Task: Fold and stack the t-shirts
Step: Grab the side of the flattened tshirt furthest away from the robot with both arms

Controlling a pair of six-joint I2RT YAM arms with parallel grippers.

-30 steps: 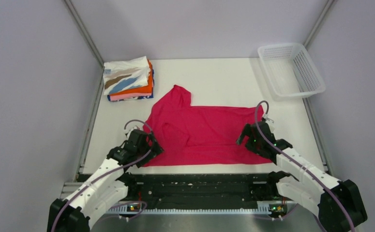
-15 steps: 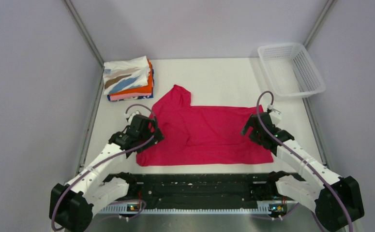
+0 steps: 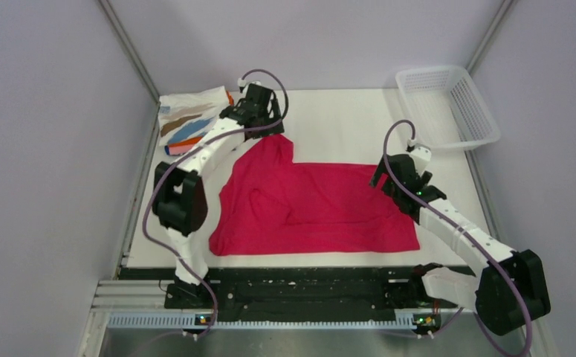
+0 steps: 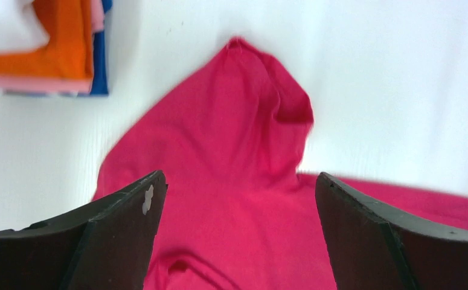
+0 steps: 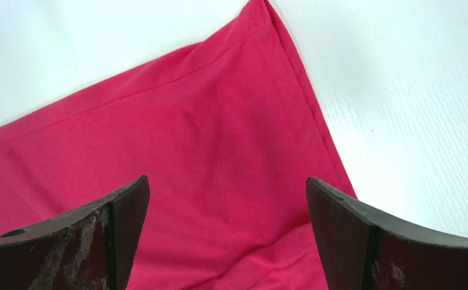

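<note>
Top view first: the magenta-red t-shirt (image 3: 314, 208) lies spread out in the middle of the white table (image 3: 344, 111). Its long lower edge faces 6 o'clock, near the arm bases, and one sleeve (image 3: 273, 149) pokes up toward 11 o'clock. The folded stack (image 3: 188, 119) sits in the 10 o'clock corner, apart from the red shirt. A white shirt with tan and blue streaks is on top, with orange and pink edges showing beneath. The white mesh basket (image 3: 459, 143) is out at 2 o'clock by the right wall.

The left arm reaches far across. The left gripper (image 3: 264, 132) hangs over the sleeve tip, just beside the stack's 3 o'clock side. The right gripper (image 3: 381, 178) is at the shirt's 2 o'clock corner.

On to the left wrist, slightly blurred: its dark fingers (image 4: 122, 235) are spread wide at 7 and 5 o'clock, with nothing gripped. Red cloth fills the gap below, and the sleeve peaks at 12 o'clock. The stack's orange, pink and blue edges show at 10 o'clock.

Right wrist: its fingers (image 5: 98, 241) are also wide apart and empty. The shirt's corner runs up to 12 o'clock, and a stitched hem slants down toward 4 o'clock. Bare table shows at 2 and 10 o'clock. Whether either gripper touches the cloth, I cannot tell.
</note>
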